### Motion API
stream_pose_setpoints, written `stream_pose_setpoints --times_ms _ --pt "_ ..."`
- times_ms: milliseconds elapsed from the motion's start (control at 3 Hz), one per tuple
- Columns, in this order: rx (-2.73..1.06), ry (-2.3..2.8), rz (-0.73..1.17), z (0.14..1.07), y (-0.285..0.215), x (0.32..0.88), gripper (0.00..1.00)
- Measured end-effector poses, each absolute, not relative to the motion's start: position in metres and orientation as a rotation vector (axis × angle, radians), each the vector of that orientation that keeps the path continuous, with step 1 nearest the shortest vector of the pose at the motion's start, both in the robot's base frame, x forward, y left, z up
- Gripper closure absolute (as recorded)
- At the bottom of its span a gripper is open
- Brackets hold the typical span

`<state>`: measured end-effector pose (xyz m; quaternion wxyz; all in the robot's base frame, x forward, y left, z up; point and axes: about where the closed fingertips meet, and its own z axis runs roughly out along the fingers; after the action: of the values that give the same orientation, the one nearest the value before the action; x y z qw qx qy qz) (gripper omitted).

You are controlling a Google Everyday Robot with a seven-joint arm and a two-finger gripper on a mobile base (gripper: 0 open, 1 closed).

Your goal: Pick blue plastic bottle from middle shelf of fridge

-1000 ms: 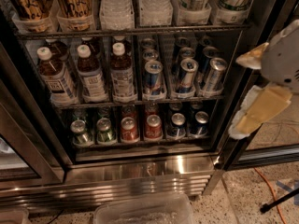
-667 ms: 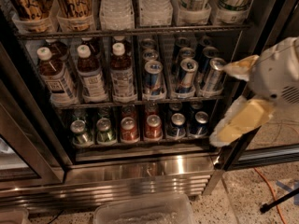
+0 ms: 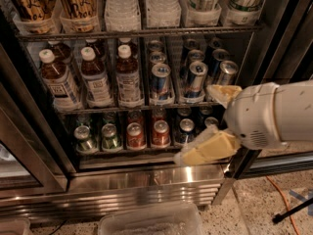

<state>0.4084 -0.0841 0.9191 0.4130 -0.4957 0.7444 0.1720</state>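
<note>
Reaching is judged the step in hand. Fridge [image 3: 146,192]: door open. Middle shelf [image 3: 105,108]: bottles are kept left, slim cans [image 3: 194,80] right. Gripper [image 3: 196,125]: held low at the shelf's right end, fingers spread, nothing grasped. Blue plastic bottle [image 3: 128,78]: front row, just beside the cans. A raised, leftward, level approach is advised, with the cans avoided.

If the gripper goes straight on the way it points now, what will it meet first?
Likely the dark cans on the bottom shelf, not the blue plastic bottle further left. The open gripper sits right of them; depth unclear.
</note>
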Motion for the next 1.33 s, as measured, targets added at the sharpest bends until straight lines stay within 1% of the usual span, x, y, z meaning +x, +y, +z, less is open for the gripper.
stream_pose_setpoints --times_ms 333,667,1000,1333 --pt "-1.134 1.806 0.484 0.908 -0.054 0.411 0.00" --pt "-1.082 1.771 0.529 0.922 -0.039 0.413 0.00" --pt "-1.091 1.770 0.510 0.919 -0.036 0.414 0.00" --pt "-1.032 1.761 0.500 0.895 -0.025 0.421 0.00"
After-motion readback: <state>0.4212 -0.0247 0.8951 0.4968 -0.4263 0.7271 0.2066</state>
